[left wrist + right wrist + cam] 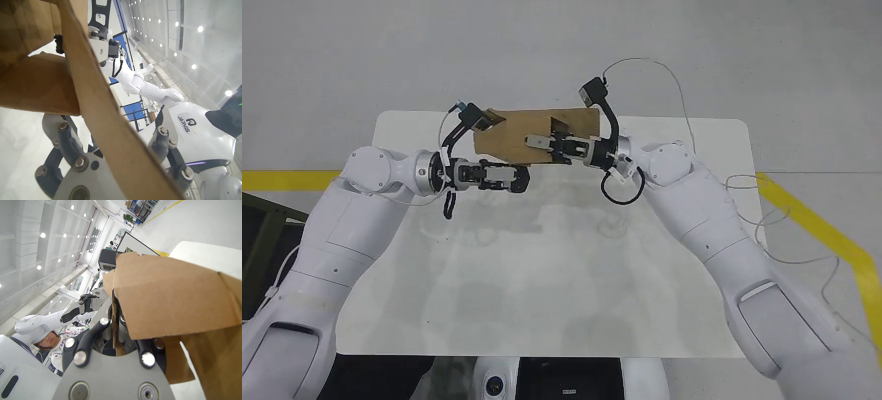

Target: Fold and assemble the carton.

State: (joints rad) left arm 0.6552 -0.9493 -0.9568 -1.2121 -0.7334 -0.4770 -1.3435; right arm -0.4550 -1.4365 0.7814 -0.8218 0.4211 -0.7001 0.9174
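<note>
Brown corrugated cardboard carton [512, 135], partly opened, is up over the far side of the white rounded worktop [542, 300], and the right tool [114, 323] is pinched tight on one thin flap edge while the left tool [107, 123] sits spread wide, straddling a long carton wall that runs between its fingers without being squeezed. Beyond the worktop there's pale grey floor [542, 50] crossed by a yellow tape line [282, 180]. Both arms come in from opposite sides, elbows out, wrists turned inward to face each other across the carton.
</note>
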